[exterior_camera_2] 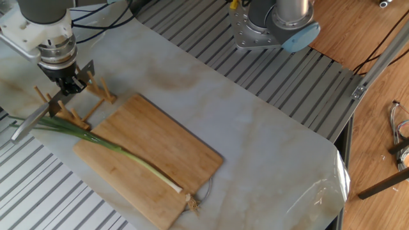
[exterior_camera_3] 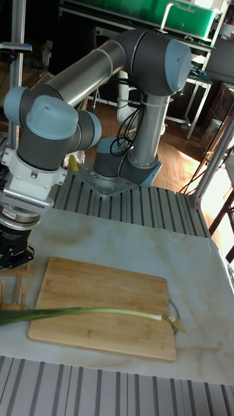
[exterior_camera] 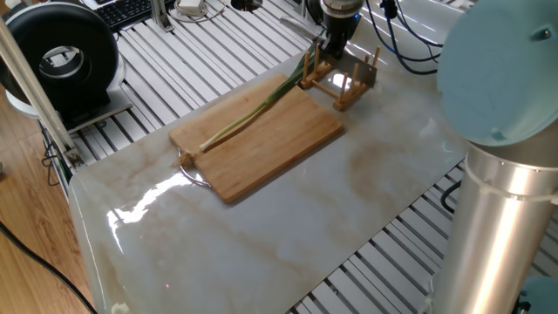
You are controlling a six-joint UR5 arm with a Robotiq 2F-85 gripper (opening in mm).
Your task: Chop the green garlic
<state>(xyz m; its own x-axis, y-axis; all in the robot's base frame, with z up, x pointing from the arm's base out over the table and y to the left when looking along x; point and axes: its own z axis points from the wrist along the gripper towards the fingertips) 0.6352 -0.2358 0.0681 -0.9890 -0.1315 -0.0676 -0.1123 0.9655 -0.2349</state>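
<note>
The green garlic [exterior_camera: 253, 112] [exterior_camera_2: 121, 153] [exterior_camera_3: 84, 313] lies lengthwise on the wooden cutting board [exterior_camera: 279, 148] [exterior_camera_2: 160, 153] [exterior_camera_3: 104, 286]. Its pale root end is at one short edge of the board, and its green leaves run past the other edge towards a small wooden rack [exterior_camera: 344, 87] [exterior_camera_2: 99, 96]. My gripper [exterior_camera: 330, 45] [exterior_camera_2: 66, 89] [exterior_camera_3: 14, 257] stands over that rack, beside the leaf end. It looks shut on the blade of a knife, whose silver handle [exterior_camera_2: 35, 118] slants away past the leaves. The grip itself is partly hidden.
The board rests on a glossy marble-look sheet [exterior_camera: 261, 235] over a slatted metal table [exterior_camera_2: 287, 83]. A black round device [exterior_camera: 61, 57] stands at one corner. The arm's base [exterior_camera_2: 275, 22] is bolted at the table's edge, and black cables [exterior_camera: 410, 48] trail behind the rack.
</note>
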